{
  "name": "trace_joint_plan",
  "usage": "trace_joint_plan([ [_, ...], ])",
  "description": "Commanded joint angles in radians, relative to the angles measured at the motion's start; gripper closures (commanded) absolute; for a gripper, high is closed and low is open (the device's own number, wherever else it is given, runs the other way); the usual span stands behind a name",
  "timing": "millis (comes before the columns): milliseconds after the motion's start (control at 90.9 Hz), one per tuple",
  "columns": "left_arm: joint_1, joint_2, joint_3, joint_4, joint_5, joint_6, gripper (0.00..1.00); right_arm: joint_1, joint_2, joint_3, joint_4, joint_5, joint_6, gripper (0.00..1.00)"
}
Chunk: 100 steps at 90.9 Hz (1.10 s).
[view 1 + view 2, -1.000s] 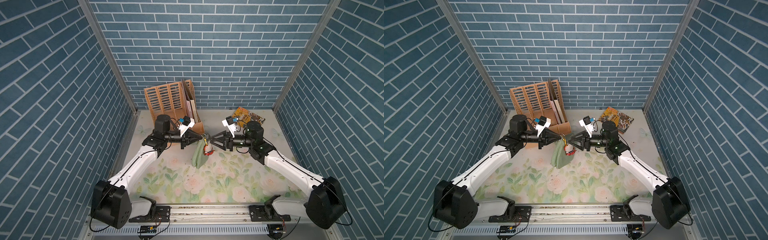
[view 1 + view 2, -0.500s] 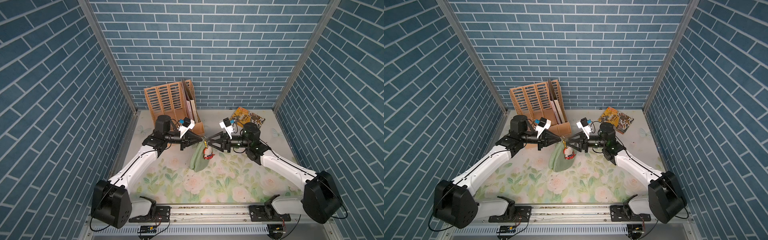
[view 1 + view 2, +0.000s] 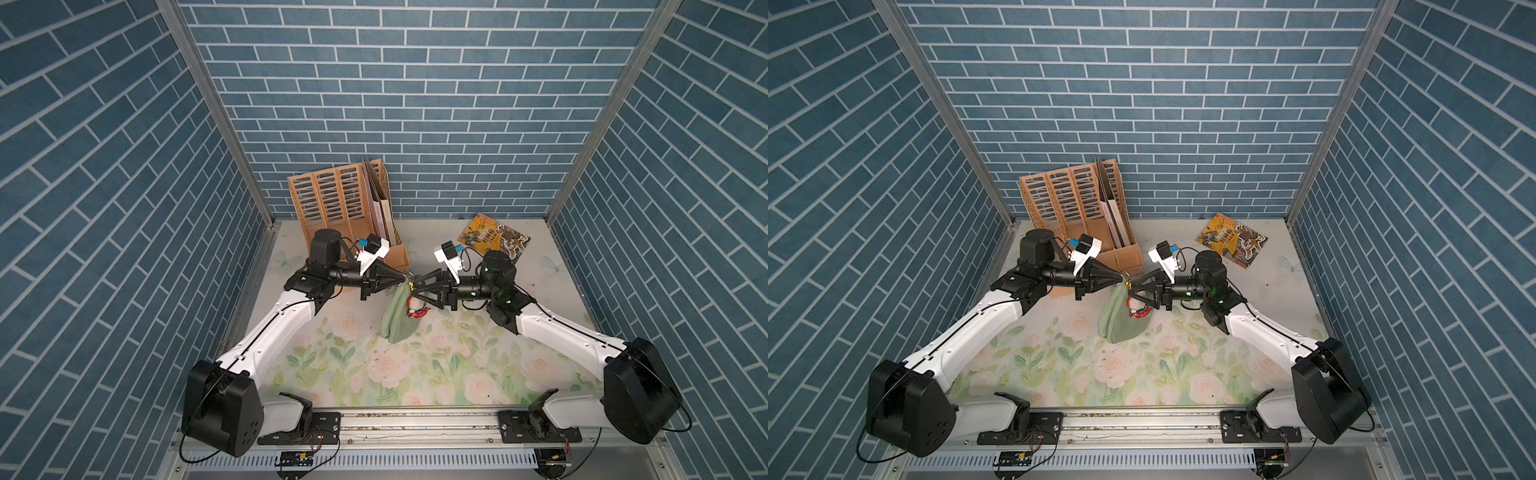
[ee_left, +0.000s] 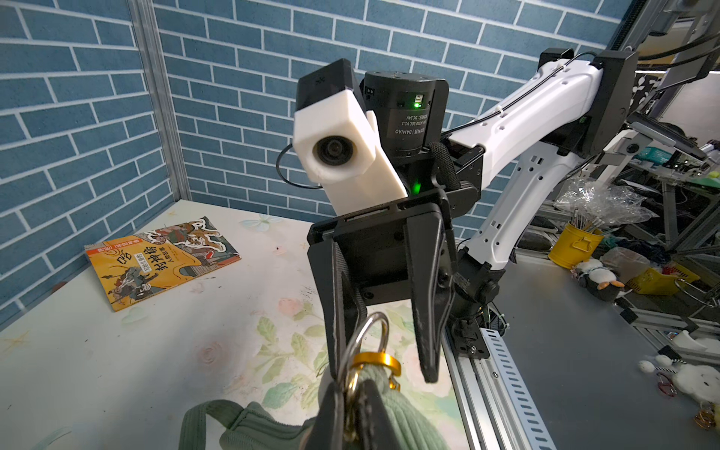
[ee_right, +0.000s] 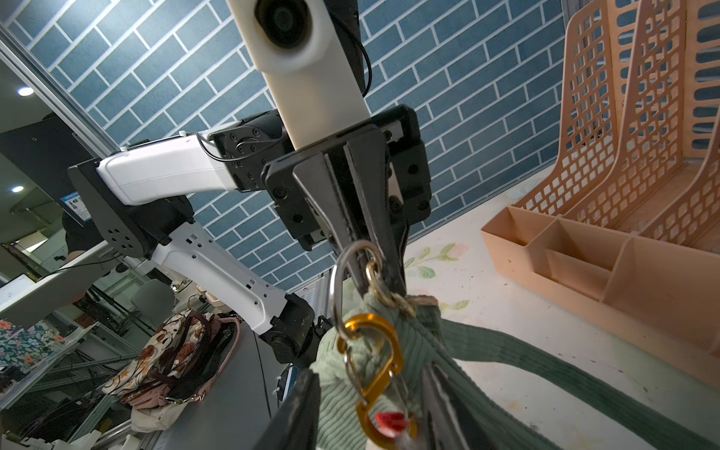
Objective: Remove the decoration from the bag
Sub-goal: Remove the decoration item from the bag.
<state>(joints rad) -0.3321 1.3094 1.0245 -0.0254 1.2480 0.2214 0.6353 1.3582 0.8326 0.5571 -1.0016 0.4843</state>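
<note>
Pinches the bag [image 3: 395, 322] by its top corner in the left gripper [image 3: 402, 276], which reaches in from 9 o'clock, clenched tight on the fabric beside a silver ring [image 5: 338, 280]. Hangs the bag near the middle of the worktop [image 3: 457, 365]; cannot tell whether its lower end touches the floral surface. Carries the decoration [image 3: 414, 311] on the bag's 3 o'clock side, against the fabric, hooked to the ring by a gold clasp [image 5: 376, 366]. Has the right gripper [image 3: 414, 288] at the same corner from 3 o'clock, released, its fingers [image 4: 428, 311] standing apart on either side of ring and clasp, grasping nothing. Shows at 11 o'clock, against the back wall, a tan file organizer [image 3: 332, 208] with flat folders [image 3: 380, 208] upright in the slot nearest 3 o'clock. Shows at 1 o'clock a yellow illustrated booklet [image 3: 492, 240], flat on the worktop and well apart from the bag.
</note>
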Motion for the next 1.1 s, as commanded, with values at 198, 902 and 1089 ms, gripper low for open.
trace_joint_plan([
  [198,0.007,0.001,0.029,0.013,0.019,0.018,1.00,0.026,0.008,-0.008,0.063,0.016,0.046,0.55],
  [902,0.007,0.002,0.025,0.036,0.007,-0.009,1.00,0.027,0.013,-0.018,0.048,0.071,0.053,0.69],
  [1089,0.007,0.001,0.025,0.035,0.002,-0.008,1.00,0.027,0.010,-0.020,0.043,0.075,0.053,0.73],
])
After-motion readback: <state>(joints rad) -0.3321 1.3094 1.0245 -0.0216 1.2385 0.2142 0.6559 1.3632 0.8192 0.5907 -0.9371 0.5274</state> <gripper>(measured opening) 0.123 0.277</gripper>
